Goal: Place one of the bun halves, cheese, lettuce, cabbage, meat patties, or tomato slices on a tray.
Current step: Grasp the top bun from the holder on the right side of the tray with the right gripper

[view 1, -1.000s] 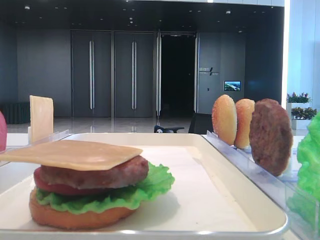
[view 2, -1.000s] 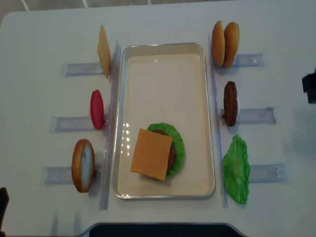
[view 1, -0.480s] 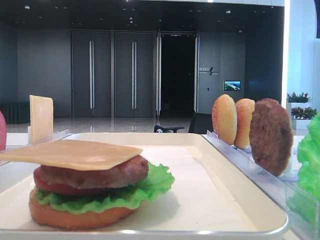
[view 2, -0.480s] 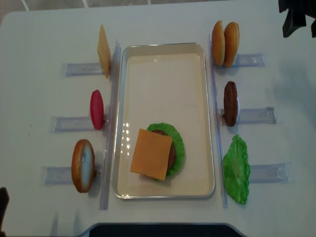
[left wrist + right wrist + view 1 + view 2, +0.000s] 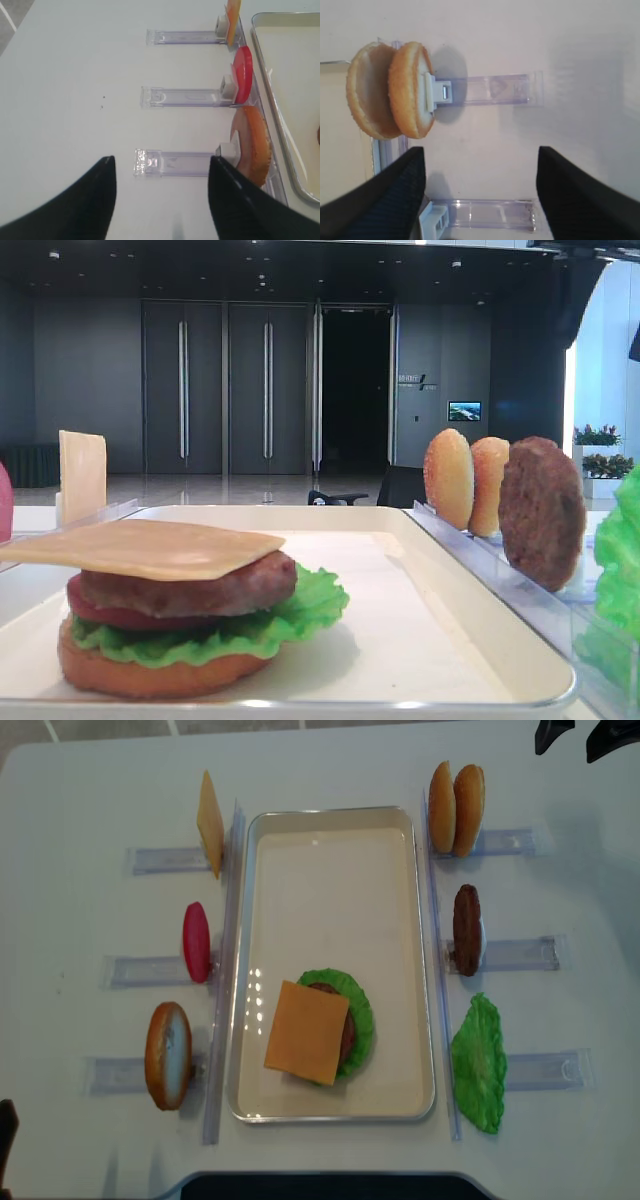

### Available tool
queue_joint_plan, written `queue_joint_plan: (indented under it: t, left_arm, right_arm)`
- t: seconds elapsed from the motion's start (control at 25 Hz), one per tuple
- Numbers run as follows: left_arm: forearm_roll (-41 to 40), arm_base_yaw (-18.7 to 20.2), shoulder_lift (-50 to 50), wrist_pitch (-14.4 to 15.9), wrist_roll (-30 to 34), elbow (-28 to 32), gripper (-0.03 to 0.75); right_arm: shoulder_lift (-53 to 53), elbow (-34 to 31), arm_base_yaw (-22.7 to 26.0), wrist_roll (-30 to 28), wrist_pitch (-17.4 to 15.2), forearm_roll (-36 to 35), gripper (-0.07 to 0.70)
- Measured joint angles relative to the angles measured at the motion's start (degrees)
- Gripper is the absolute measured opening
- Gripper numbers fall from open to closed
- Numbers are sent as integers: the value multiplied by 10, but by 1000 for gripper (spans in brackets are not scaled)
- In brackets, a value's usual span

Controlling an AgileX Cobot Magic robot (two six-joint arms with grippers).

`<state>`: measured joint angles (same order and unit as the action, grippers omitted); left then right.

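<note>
On the white tray (image 5: 425,970) we have a stack of bun bottom, lettuce, tomato, patty and cheese slice (image 5: 306,1032), so only a bun top is left. The 2 domed bun halves (image 5: 392,97) stand in their clear rack (image 5: 495,90) right of the tray. Our right gripper (image 5: 480,195) hangs wide and empty near them, and our left gripper (image 5: 160,200) is wide and empty too.

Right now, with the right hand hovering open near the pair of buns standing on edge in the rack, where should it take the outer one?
Probably across the outer bun half's thickness at its exposed upper rim, descending from above. It stands on edge, propped by a white clip, with its neighbour pressed against one face, so one finger must slip between them. The right hand is open and holds nothing.
</note>
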<state>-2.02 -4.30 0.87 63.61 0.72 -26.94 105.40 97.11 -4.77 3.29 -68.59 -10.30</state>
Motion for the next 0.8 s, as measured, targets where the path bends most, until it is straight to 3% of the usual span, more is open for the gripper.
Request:
queue_joint_plan:
  t: [0.36,0.6,0.8]
  left_arm:
    - [0,0,0,0,0,0,444]
    - [0,0,0,0,0,0,443]
    - [0,0,0,0,0,0,435]
  right_arm:
    - [2,7,-90,86,24,11,480]
    - [2,9,-159,130,60,19,480]
    - [4,9,-187,151,74,22,480]
